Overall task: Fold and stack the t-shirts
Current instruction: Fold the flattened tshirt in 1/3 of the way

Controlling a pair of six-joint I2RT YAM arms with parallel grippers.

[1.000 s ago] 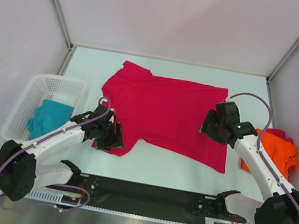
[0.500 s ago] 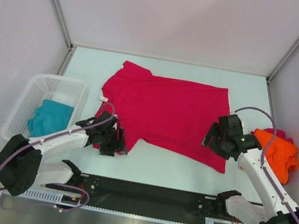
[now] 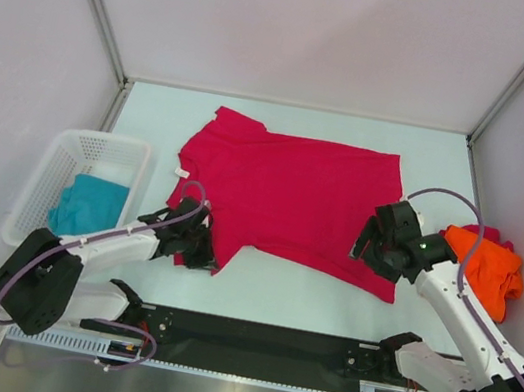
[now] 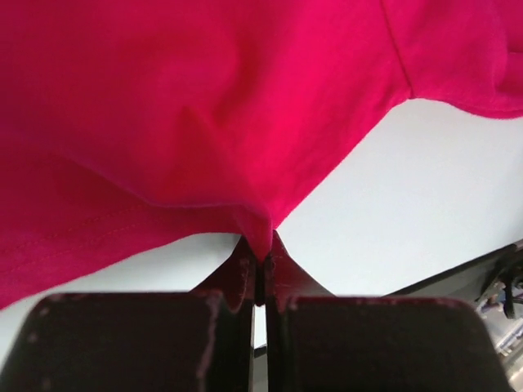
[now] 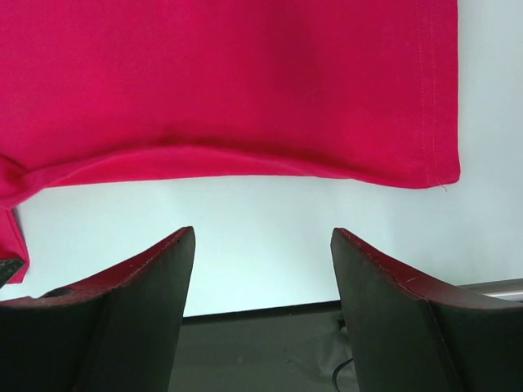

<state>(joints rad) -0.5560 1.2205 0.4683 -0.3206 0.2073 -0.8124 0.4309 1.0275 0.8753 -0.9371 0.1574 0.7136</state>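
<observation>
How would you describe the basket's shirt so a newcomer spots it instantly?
On the left of the table stands a white mesh basket. Inside lies a crumpled teal shirt. The crimson shirt and orange shirt lie outside it.

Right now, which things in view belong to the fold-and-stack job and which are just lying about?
Job: crimson-pink t-shirt, spread flat, pinched by the left gripper; orange t-shirt, crumpled at right; teal t-shirt, in the white mesh basket; right gripper, open.
Lying about: white mesh basket.

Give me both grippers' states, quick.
Left gripper: shut, pinching an edge of the crimson t-shirt.
Right gripper: open, holding nothing, above the shirt's near hem.
</observation>
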